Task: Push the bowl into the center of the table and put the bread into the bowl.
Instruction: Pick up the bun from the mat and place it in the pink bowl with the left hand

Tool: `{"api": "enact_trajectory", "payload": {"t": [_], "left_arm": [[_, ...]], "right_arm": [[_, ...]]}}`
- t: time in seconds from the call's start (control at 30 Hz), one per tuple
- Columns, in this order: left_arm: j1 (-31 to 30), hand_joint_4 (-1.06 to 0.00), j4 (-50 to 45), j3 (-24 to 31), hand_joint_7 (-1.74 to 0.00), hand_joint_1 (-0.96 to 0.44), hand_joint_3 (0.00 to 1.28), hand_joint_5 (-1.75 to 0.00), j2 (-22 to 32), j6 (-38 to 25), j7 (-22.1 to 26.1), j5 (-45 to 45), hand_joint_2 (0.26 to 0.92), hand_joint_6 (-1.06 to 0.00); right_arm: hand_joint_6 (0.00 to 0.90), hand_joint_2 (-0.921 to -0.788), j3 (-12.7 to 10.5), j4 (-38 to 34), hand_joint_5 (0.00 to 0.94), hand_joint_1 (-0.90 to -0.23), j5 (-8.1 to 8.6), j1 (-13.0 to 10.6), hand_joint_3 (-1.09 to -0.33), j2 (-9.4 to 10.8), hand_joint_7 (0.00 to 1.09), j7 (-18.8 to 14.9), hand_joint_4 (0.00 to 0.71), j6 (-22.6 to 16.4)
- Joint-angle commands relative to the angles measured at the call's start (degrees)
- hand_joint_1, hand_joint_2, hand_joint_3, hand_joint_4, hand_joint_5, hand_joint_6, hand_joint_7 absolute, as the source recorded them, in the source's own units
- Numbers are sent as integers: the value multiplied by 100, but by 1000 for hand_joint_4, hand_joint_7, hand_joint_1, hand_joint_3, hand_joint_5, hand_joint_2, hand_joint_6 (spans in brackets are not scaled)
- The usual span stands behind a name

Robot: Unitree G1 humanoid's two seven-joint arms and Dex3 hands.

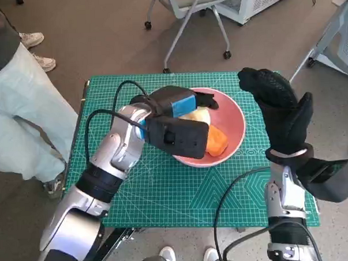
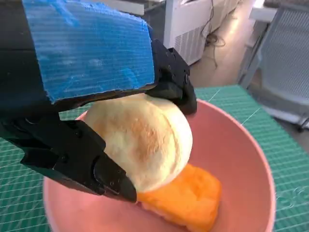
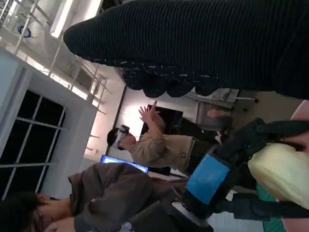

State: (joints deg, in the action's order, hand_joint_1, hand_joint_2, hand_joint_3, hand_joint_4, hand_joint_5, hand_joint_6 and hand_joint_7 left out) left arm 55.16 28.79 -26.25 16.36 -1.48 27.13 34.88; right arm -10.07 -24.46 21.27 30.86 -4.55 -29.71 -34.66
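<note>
A pink bowl [image 1: 234, 125] sits near the middle of the green mat, and an orange piece of bread [image 1: 216, 142] lies inside it. My left hand [image 1: 176, 107] reaches over the bowl and grips a round pale bread bun [image 2: 142, 145] between its black fingers [image 2: 87, 164], just above the orange piece [image 2: 186, 200]. The bun [image 3: 282, 171] and the blue-taped left hand [image 3: 207, 179] also show in the right wrist view. My right hand [image 1: 283, 111] is raised beside the bowl's right rim, fingers spread, holding nothing.
A green cutting mat [image 1: 159, 189] covers the small table. A person's legs [image 1: 17, 108] stand at the left, and office chair bases [image 1: 187, 26] stand beyond the table. People [image 3: 154, 145] stand in the background of the right wrist view.
</note>
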Motion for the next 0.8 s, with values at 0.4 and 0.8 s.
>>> {"api": "enact_trajectory", "payload": {"t": [0.4,0.8], "left_arm": [[-277,-11,-476,303,-4,-291,9,1,366,302,-263,-131,903,-222],[-938,1,-1518,898,0,-329,0,1,745,310,-210,-577,882,-190]], "right_arm": [[90,-921,-73,-298,2,-649,-164,96,-666,-66,514,109,197,-164],[94,-921,-97,-275,0,-638,-224,167,-682,-108,504,243,191,-251]]}}
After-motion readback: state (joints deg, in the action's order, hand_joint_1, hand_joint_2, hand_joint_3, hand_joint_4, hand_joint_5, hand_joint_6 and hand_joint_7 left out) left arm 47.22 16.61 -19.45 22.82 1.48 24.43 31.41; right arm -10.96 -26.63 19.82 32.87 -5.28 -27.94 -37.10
